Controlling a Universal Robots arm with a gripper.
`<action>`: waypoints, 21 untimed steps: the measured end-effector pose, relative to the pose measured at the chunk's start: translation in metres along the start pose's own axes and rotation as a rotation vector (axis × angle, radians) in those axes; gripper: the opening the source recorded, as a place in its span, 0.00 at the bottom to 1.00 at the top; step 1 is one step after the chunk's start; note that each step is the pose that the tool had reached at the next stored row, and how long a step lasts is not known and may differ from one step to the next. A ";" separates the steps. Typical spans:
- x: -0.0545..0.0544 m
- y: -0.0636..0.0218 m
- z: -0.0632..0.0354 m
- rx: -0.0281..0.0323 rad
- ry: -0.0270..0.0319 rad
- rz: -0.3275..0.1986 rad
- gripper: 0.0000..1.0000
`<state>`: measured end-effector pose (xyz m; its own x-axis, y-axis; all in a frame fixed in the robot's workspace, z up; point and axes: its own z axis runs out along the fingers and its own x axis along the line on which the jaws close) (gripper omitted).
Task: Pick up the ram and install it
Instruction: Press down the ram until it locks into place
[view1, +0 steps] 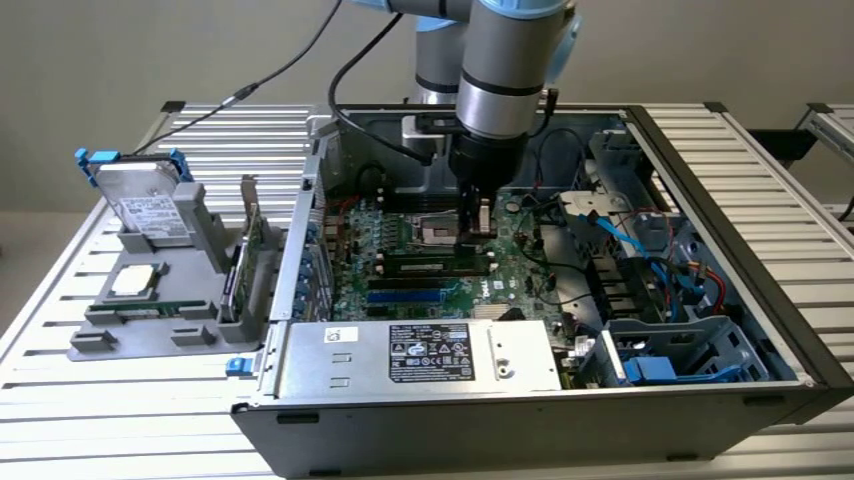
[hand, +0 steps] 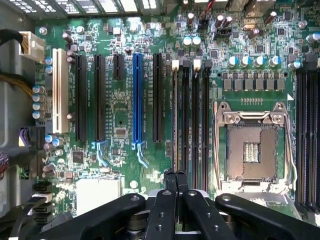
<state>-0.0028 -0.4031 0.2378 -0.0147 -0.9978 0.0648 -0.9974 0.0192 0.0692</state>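
- While it carries everything else, the slatted metal table (view1: 80, 440) spreads widest across the exterior view.
- On it lies a desktop computer case (view1: 787, 330) with its side open upward.
- Reaching down into the case from above is the grey robot arm (view1: 507, 70), with black cables running beside it.
- Across the case floor lies the green motherboard (hand: 120, 100), with a blue expansion slot (hand: 137, 95) among black ones and a processor socket (hand: 251, 150).
- At the case's near edge sits the silver power supply (view1: 414, 355).
- On the exterior view's left, a grey holder (view1: 134, 335) carries a hard drive (view1: 147, 205), a square processor chip (view1: 134, 280) and an upright expansion card (view1: 247, 250).
- The gripper (hand: 175, 175) has its fingers pressed together, poised over one end of the ram (view1: 427, 265).
- The ram stands on edge in a memory slot beside the socket; I cannot tell whether the fingertips touch it.
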 end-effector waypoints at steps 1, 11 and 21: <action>0.000 0.0000 0.0001 0.0000 0.0000 0.000 0.10; -0.001 -0.0004 0.0059 0.0001 -0.0003 0.000 0.10; -0.001 -0.0005 0.0077 -0.0002 0.0003 0.000 0.10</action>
<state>-0.0028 -0.4028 0.2300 -0.0149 -0.9978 0.0651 -0.9974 0.0194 0.0694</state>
